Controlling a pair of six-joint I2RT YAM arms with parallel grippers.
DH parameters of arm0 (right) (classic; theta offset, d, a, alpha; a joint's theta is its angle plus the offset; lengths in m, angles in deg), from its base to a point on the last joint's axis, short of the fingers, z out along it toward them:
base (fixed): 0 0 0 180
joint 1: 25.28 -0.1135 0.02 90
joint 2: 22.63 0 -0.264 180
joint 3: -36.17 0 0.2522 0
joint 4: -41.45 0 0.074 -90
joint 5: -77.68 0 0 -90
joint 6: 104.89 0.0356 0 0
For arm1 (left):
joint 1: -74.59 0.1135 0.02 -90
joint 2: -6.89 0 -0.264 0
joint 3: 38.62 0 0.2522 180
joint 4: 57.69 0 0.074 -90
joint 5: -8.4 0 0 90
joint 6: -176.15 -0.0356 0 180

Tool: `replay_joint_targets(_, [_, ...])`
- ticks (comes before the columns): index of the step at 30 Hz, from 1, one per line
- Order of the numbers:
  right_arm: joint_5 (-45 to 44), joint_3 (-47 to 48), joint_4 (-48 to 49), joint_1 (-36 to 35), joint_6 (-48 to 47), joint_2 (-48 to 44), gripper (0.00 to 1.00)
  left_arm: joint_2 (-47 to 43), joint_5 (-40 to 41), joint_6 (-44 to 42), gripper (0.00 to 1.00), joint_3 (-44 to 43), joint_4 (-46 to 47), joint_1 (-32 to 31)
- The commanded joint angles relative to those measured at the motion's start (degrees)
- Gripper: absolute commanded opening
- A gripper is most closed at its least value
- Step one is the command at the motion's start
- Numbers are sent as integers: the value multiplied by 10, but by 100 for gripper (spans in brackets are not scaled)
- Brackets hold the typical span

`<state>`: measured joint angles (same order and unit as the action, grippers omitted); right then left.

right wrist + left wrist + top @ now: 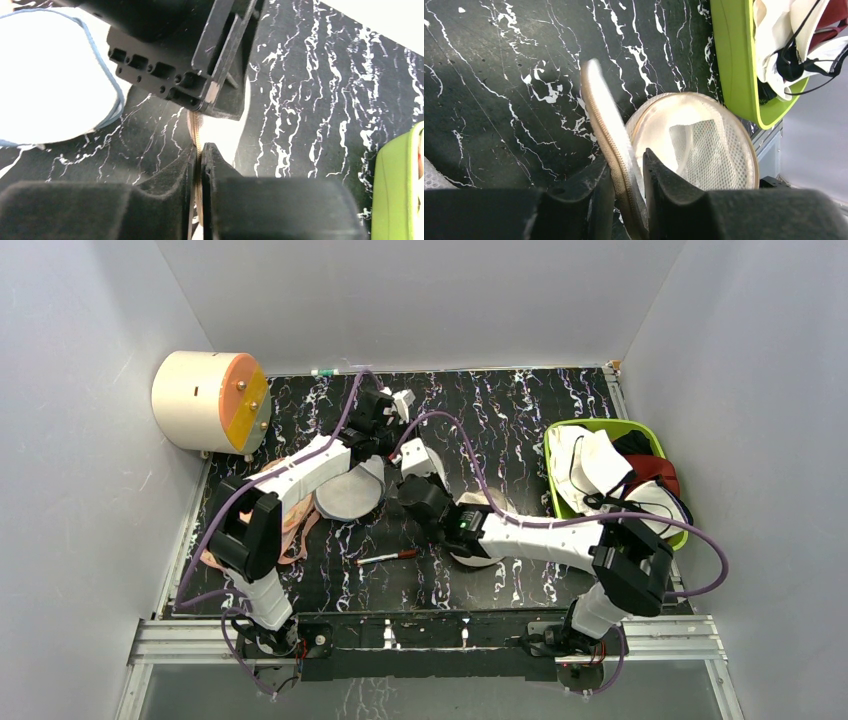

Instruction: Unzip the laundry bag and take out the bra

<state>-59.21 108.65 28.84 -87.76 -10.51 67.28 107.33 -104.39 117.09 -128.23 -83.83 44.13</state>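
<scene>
The cream-beige mesh laundry bag (476, 552) lies open at mid-table, partly under my right arm. Its zip-rimmed lid flap (415, 457) stands up on edge. My left gripper (398, 440) is closing on the flap's zip rim (605, 120); the left wrist view shows the bag's open half (719, 150) with only white mesh lining inside. My right gripper (418, 478) is shut on the same zip rim (196, 131) from the near side. A white bra with thin black straps (598, 462) lies in the green basket (560, 502); it also shows in the left wrist view (776, 35).
A grey-white round pouch (345, 495) with a dark rim lies under my left arm and shows in the right wrist view (50, 75). A peach-pink bra (292, 525) lies at the left. A cream drum (205, 400) stands back left. A red-and-white pen (386, 558) lies in front.
</scene>
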Motion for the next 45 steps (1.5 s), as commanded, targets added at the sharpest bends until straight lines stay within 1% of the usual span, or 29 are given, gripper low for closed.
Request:
replay_joint_targets(1, [26,-15,48,1,7,-56,12,-41,-14,-37,21,1,-3,5])
replay_joint_targets(3, [36,-21,36,1,20,-76,28,-58,-4,-53,20,8,4,5])
replay_joint_targets(5, [49,-27,22,1,28,-105,45,-77,20,-73,17,13,4,5])
replay_joint_targets(6, [56,-31,17,1,30,-122,55,-87,35,-86,14,14,3,5])
replay_joint_targets(7, [62,-33,10,1,33,-141,63,-97,56,-97,9,15,1,5])
replay_joint_targets(9, [70,-36,-4,1,39,-177,76,-120,90,-120,2,22,2,5])
replay_joint_targets(10, [73,-36,-12,1,42,-196,80,-131,110,-132,0,26,2,5])
replay_joint_targets(12, [72,-39,-28,1,54,-231,85,-153,139,-156,0,31,8,5])
replay_joint_targets(13, [67,-39,-63,6,73,-273,91,-180,166,-192,0,40,16,5])
replay_joint_targets(14, [65,-37,-78,11,86,-283,92,-189,174,-203,0,43,20,5])
replay_joint_targets(15, [69,-36,-91,19,96,-292,96,-199,181,-214,0,47,24,5])
replay_joint_targets(16, [82,-33,-108,33,105,-296,98,-209,188,-224,0,53,29,5])
replay_joint_targets(18, [120,-24,-153,83,133,-293,98,-233,192,-247,0,66,47,4])
replay_joint_targets(21, [228,-13,-211,195,171,-276,98,-270,189,-290,0,91,78,-4])
replay_joint_targets(23, [290,-15,-225,259,182,-271,98,-290,192,-324,0,111,102,-19])
replay_joint_targets(25, [317,-17,-233,295,187,-272,98,-306,209,-368,0,132,121,-44])
replay_joint_targets(27, [328,-16,-242,317,189,-278,98,-310,237,-434,0,150,131,-92])
replay_joint_targets(30, [325,-16,-251,342,189,-297,98,-304,286,-506,0,177,145,-154])
replay_joint_targets(32, [325,-16,-257,357,186,-316,98,-296,319,-548,0,195,158,-192])
replay_joint_targets(36, [315,-12,-268,369,176,-369,98,-263,415,-619,0,211,179,-265])
replay_joint_targets(39, [303,-8,-273,370,174,-406,98,-227,475,-637,0,212,189,-304])
replay_joint_targets(42, [293,-9,-274,370,173,-441,98,-190,494,-628,0,209,176,-332])
replay_joint_targets(45, [286,-11,-274,370,169,-470,98,-159,535,-627,0,223,193,-363])
